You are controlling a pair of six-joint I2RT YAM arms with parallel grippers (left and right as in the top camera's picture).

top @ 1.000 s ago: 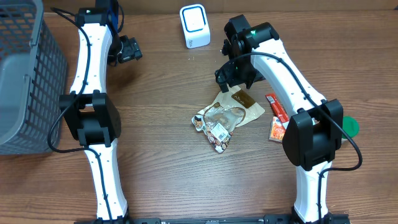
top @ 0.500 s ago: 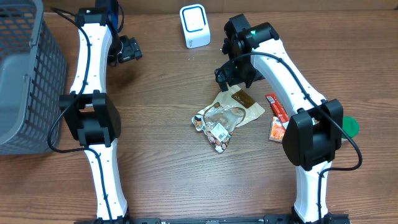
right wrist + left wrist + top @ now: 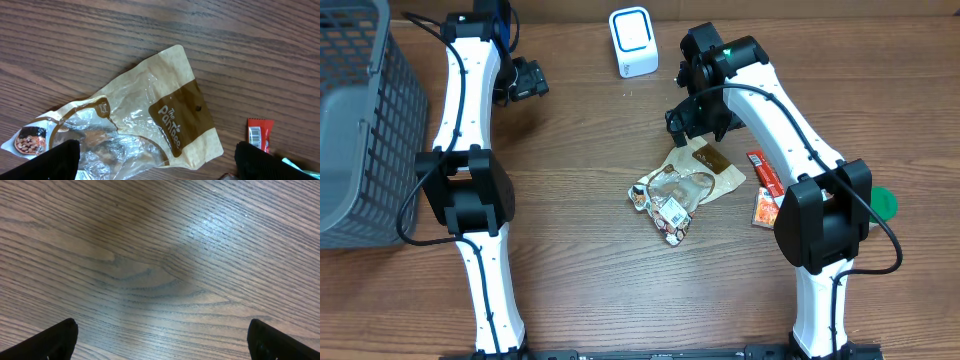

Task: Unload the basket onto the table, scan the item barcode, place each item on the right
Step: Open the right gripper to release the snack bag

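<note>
Near the centre of the counter (image 3: 580,260) lies the crumpled brown snack pouch (image 3: 688,182), flat, with its printed face upward. The right fingers (image 3: 57,164) are spread apart over its far end. The left fingers (image 3: 57,345) stand equally wide over bare wood towards the far edge. The white scanner (image 3: 632,40) stands at the far edge, well apart from the pouch.

— What do we see below us?
— Only the worktop (image 3: 150,255): brown wood, its grain running slantwise across the whole view, with a swirl in the grain near the middle.
— Any light on it?
— A pale glare at upper right, and a soft shadow beneath that.
— And our jaws?
— Two dark tips in the bottom corners, wide apart, with bare wood between them.
</note>
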